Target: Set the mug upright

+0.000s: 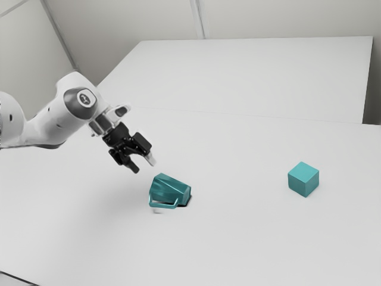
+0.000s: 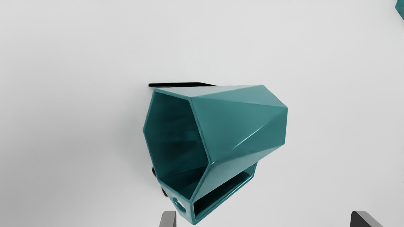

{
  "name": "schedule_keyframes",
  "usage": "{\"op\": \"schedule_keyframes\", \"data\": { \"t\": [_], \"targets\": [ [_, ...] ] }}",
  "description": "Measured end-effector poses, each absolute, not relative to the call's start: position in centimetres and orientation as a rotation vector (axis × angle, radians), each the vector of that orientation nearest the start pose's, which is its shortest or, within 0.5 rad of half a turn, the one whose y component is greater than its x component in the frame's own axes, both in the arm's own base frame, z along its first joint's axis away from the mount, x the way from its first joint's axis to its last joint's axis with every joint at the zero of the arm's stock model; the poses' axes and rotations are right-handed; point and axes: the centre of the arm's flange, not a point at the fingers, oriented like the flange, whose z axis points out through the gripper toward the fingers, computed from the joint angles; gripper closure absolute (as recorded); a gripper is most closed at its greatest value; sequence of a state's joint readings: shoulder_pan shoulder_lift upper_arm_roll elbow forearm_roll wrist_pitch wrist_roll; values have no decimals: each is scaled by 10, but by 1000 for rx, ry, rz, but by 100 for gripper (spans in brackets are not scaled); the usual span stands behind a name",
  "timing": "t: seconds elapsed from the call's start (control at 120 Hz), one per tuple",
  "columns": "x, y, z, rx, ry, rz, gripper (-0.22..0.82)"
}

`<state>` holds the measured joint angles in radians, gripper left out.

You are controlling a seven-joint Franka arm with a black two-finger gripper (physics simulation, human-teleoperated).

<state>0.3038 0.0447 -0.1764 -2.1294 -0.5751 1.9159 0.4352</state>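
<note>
"Where's the mug?"

"The glossy teal, faceted mug (image 1: 171,189) lies on its side on the smooth white desk (image 1: 238,238). It isn't upright. Its open mouth faces the exterior view's left, and its base points to the exterior view's right."

"And the handle?"

"The angular teal handle (image 1: 164,207) juts from the mug's side, low in the exterior view. The wrist view looks partly into the hollow."

"What about the jaws?"

"They're spread wide, with nothing between them. They hang above the desk at the end of the white, jointed arm (image 1: 56,122), near the mug but apart from it."

"Anything else out there?"

"A solid, matte teal cube (image 1: 303,179) sits on the desk, well apart from the mug, towards the exterior view's right."

"Is that it at the wrist view's edge?"

"Probably; just a teal corner is visible, so I can't be sure."
</note>
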Motion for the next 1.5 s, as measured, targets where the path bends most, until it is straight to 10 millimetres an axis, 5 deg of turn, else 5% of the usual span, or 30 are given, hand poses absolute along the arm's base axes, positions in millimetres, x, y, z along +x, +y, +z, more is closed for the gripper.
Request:
{"op": "schedule_keyframes", "data": {
  "t": [0.217, 0.608, 1.133, 1.3, 1.5],
  "targets": [
    [527, 58, 332, 2438, -25, -43, 0],
    [528, 59, 283, 2315, -119, 15, 0],
    [519, 46, 278, 2155, -196, -13, 1],
    [520, 38, 276, 2127, -208, -2, 12],
    [520, 39, 277, 2114, -220, 20, 37]
  ]
}}
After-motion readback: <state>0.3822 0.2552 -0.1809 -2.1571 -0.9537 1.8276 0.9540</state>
